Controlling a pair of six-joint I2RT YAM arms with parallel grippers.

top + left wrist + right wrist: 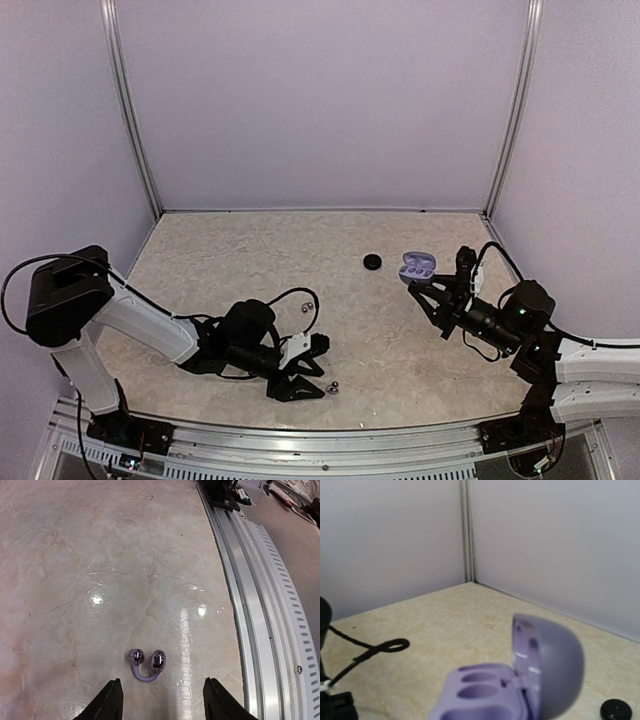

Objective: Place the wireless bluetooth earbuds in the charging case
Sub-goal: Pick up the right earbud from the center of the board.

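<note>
A: Left gripper [318, 368], status?
B: Released, jaws apart, low over worktop [250, 250]. Earbuds [157, 662] lie on it at approx. 6 o'clock, near the front rail, just ahead of the tips, touching neither finger. Two shiny rounded buds side by side, w/ a lavender loop [144, 678] joining them.
A: Right gripper [428, 280]?
B: Clenched on charging case [417, 266], lid open, wells showing, over at 3 o'clock.
A: Anything else?
B: Black puck [372, 262] at 9 o'clock of the case. Near, not touching.
</note>
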